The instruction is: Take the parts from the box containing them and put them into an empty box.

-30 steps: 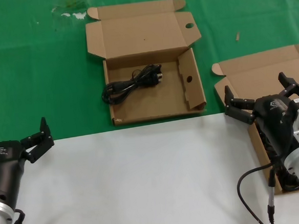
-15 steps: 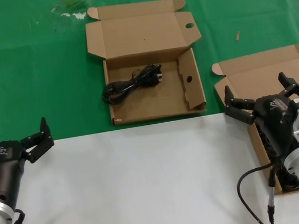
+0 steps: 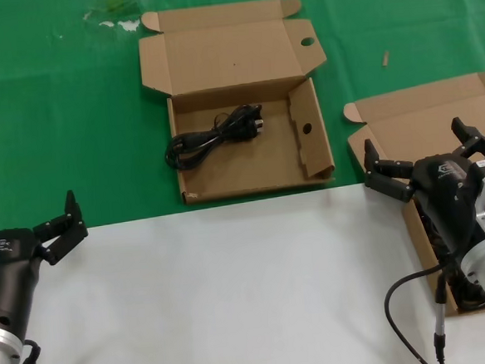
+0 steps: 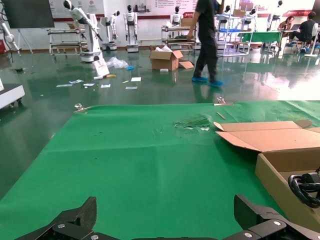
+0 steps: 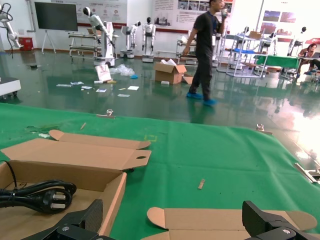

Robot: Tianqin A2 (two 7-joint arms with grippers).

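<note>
White sheet is covering the near part of the surface, and I am holding both arms low over it. My left gripper is sitting at the near left corner with its fingers spread, nothing between them; in its wrist view the two fingertips are standing wide apart over green cloth. My right gripper is hovering at the near right, also spread wide and empty, directly above the plain-lidded box, whose open lid is lying back toward the far side. Black cable bundles are showing inside that box just under my right wrist, largely hidden by the arm, and a black hose from that arm is looping over the sheet.

Farther out, on the green cloth, the box with round holes is lying open between my two grippers and well apart from both. One coiled black power cable is resting inside it, toward its left half, plug end pointing right; the right wrist view shows that plug too. Nothing is standing between either gripper and that box. A small scrap is lying on the cloth beyond the plain box.
</note>
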